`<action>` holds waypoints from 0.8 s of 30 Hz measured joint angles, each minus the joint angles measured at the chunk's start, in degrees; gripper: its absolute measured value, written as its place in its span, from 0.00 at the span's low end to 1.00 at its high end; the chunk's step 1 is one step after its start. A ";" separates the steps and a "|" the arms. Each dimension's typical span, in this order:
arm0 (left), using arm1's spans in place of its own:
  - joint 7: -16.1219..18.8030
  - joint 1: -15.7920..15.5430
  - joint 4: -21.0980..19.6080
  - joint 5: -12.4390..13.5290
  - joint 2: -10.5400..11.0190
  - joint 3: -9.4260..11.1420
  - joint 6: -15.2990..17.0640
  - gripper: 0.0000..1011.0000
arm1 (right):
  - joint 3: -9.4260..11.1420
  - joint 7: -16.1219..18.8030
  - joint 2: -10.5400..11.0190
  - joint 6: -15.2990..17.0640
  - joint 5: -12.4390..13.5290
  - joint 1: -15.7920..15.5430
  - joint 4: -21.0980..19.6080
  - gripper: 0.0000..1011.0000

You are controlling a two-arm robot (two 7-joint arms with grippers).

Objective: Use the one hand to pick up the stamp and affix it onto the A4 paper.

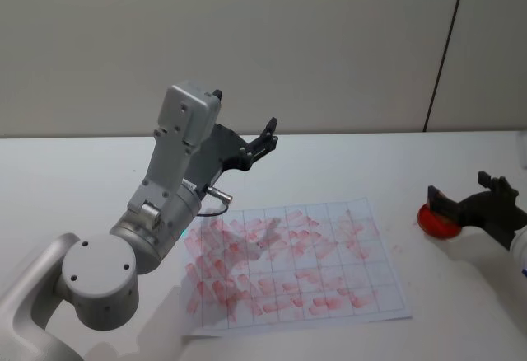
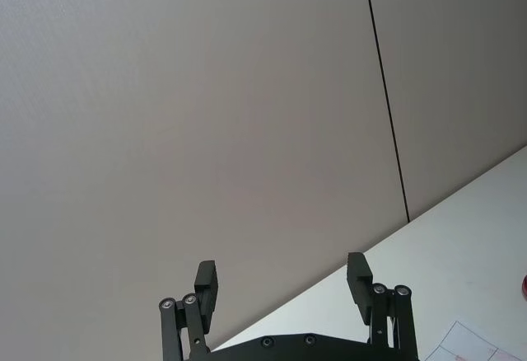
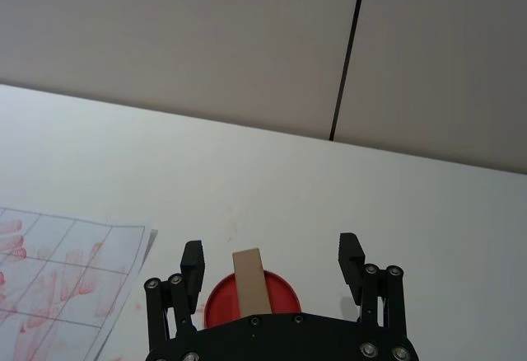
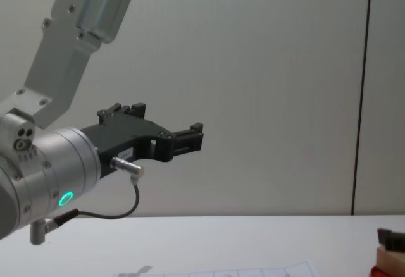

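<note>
Right gripper, jaws spread wide, is above upright stamp on red disc, gripping nothing; left gripper raised near A4 paper, likewise spread, empty.

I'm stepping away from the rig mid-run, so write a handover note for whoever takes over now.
Right gripper: open, still above the small tan wooden stamp, not gripping it.
The stamp stands on the flat red round disc, to the right of the paper.
Left gripper: open, empty, raised above the table.
The white gridded A4 paper lies flat and bears many red marks.
Done: right gripper lined up on the stamp.
Left: lower, close, lift, press onto the paper.
</note>
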 joint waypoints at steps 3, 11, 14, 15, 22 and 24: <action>0.00 0.00 0.00 0.00 0.00 0.00 0.00 0.99 | -0.22 0.25 -0.16 0.21 -0.60 0.26 0.94 0.99; 0.00 0.00 0.00 0.00 0.00 0.00 0.00 0.99 | -0.88 0.81 -0.59 0.56 -2.39 0.72 2.63 0.81; 0.00 0.00 0.00 0.00 0.00 0.00 0.00 0.99 | -1.06 0.95 -0.72 0.63 -2.89 0.81 2.93 0.75; 0.00 0.00 0.00 0.00 0.00 0.00 0.00 0.99 | -1.20 1.01 -0.81 0.65 -3.20 0.85 3.08 0.70; 0.00 0.00 0.00 0.00 0.00 0.00 0.00 0.99 | -1.67 1.14 -1.12 0.87 -4.47 0.98 3.53 0.46; 0.00 0.00 0.00 0.00 0.00 0.00 0.00 0.99 | -1.76 1.14 -1.21 0.98 -4.73 1.01 3.60 0.43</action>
